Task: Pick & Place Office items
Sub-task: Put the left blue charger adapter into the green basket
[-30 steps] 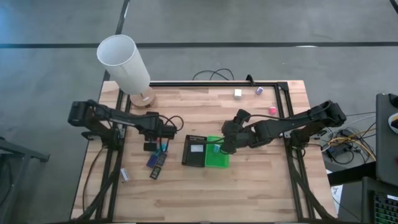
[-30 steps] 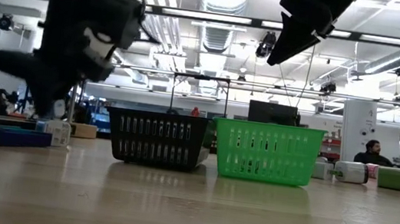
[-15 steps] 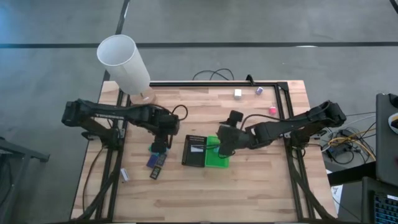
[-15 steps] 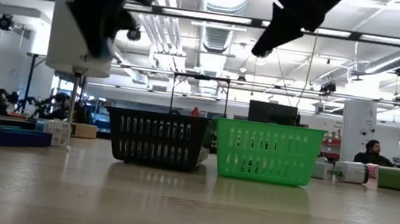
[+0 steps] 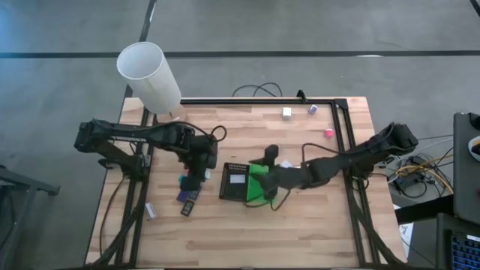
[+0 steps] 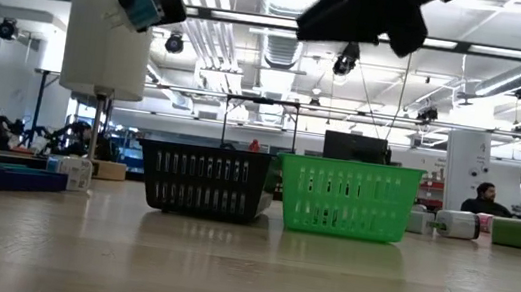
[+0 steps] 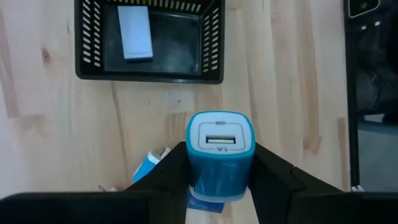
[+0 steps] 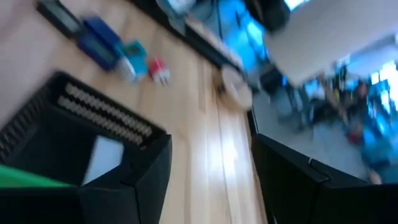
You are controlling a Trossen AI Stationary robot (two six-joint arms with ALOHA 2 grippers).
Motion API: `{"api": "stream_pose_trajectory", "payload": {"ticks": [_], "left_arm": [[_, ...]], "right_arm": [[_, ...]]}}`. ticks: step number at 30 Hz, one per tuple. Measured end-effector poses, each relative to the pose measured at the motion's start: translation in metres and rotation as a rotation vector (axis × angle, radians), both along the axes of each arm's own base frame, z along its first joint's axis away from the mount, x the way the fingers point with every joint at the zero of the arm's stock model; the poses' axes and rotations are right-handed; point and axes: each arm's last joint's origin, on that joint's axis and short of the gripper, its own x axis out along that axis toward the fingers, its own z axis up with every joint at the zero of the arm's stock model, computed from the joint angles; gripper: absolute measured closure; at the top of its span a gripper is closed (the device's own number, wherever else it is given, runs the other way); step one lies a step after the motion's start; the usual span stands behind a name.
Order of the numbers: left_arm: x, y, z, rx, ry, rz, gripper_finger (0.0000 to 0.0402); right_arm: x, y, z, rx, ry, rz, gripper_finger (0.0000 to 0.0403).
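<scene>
The teal USB charger block (image 7: 220, 154) is pinched between the left gripper's (image 7: 219, 168) fingers above the wooden desk (image 5: 315, 225), beside the black basket (image 7: 148, 38). The right gripper (image 8: 208, 180), fingers spread, has swung sideways over the green basket (image 5: 259, 186) since half a second ago.

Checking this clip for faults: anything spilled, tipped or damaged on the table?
Nothing stands out. The black basket and green basket sit upright side by side; the left pincer holds a blue USB charger cleanly.
</scene>
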Motion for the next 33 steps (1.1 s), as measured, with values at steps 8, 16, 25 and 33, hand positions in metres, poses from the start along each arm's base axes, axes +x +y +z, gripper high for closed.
{"api": "stream_pose_trajectory", "payload": {"ticks": [8, 16, 25, 33], "left_arm": [[0.012, -0.002, 0.004, -0.081, -0.124, -0.028, 0.0278], [0.021, -0.003, 0.009, -0.105, -0.232, -0.039, 0.0278], [0.036, -0.003, 0.0, -0.11, -0.258, -0.026, 0.0278], [0.037, -0.003, -0.001, -0.113, -0.25, -0.02, 0.0278]], "right_arm": [[0.002, 0.012, 0.008, 0.0, -0.053, 0.131, 0.0184], [0.017, 0.017, 0.005, -0.041, -0.038, 0.166, 0.0184], [0.044, 0.027, 0.011, -0.092, -0.043, 0.187, 0.0184], [0.053, 0.03, 0.015, -0.117, -0.047, 0.197, 0.0184]]}}
